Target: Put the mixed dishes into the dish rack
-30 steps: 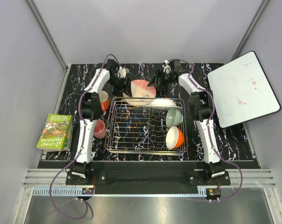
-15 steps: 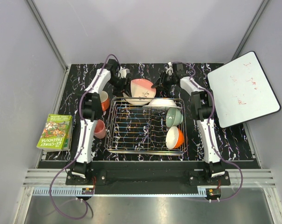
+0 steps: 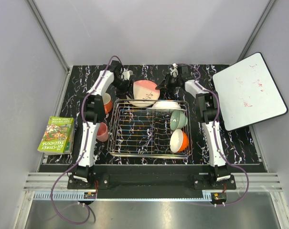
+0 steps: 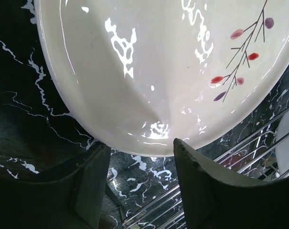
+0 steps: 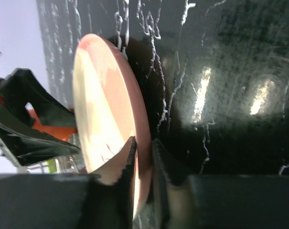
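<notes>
The right gripper (image 5: pixel 142 143) is clenched on the rim of the pink-and-peach plate (image 3: pixel 145 93). The plate lies nearly flat at the far side of the wire dish rack (image 3: pixel 149 155). The left gripper (image 4: pixel 142 147) has its fingers spread apart at the plate's opposite edge, not gripping it.

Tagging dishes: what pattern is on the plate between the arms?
Pink-and-peach plate carries a thin branch with red and purple leaves; left wrist view.

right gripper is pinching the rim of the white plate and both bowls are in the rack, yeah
Wrong plate: the right wrist view shows the right gripper shut on the rim of the pink-and-peach plate, not the white plate. The pale green bowl and orange bowl are indeed in the dish rack.
</notes>
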`<control>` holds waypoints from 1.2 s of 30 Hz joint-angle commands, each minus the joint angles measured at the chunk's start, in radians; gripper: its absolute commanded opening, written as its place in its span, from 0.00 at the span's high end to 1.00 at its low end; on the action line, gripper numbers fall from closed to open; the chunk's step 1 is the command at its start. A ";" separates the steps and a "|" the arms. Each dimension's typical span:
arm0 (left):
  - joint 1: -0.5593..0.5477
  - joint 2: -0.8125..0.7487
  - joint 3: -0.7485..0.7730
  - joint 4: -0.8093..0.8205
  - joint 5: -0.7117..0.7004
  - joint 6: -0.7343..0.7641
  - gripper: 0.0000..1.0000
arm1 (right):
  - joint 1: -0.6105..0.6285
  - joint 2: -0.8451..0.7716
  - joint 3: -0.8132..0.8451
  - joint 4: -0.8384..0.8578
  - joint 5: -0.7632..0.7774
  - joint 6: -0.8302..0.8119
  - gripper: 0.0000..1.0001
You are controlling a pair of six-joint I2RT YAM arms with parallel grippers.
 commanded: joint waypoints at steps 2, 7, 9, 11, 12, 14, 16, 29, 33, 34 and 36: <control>-0.149 0.072 -0.018 0.192 0.158 -0.022 0.43 | 0.129 0.015 -0.004 0.083 -0.221 0.165 0.59; -0.164 0.075 -0.029 0.196 0.159 -0.019 0.53 | 0.149 0.038 -0.008 0.096 -0.211 0.187 0.52; -0.166 0.078 -0.040 0.195 0.162 -0.016 0.63 | 0.155 0.043 -0.007 0.097 -0.213 0.192 0.56; -0.166 0.073 -0.047 0.195 0.159 -0.013 0.85 | 0.160 0.047 -0.013 0.099 -0.214 0.196 0.56; -0.166 0.069 -0.057 0.196 0.156 -0.011 0.93 | 0.161 0.047 -0.016 0.100 -0.214 0.196 0.56; -0.166 0.061 -0.066 0.196 0.144 -0.008 1.00 | 0.161 0.046 -0.025 0.102 -0.214 0.196 0.57; -0.166 0.058 -0.069 0.195 0.141 -0.004 1.00 | 0.161 0.040 -0.031 0.103 -0.213 0.195 0.60; -0.157 0.010 -0.093 0.196 0.116 0.025 0.98 | 0.158 0.007 -0.038 0.125 -0.184 0.181 1.00; -0.128 -0.039 -0.121 0.189 0.081 0.044 0.44 | 0.154 0.003 -0.025 0.128 -0.175 0.182 1.00; -0.123 -0.066 -0.124 0.186 0.064 0.050 0.26 | 0.146 0.001 -0.019 0.129 -0.173 0.184 1.00; -0.103 -0.095 -0.138 0.173 0.023 0.074 0.13 | 0.137 0.000 0.002 0.129 -0.173 0.188 1.00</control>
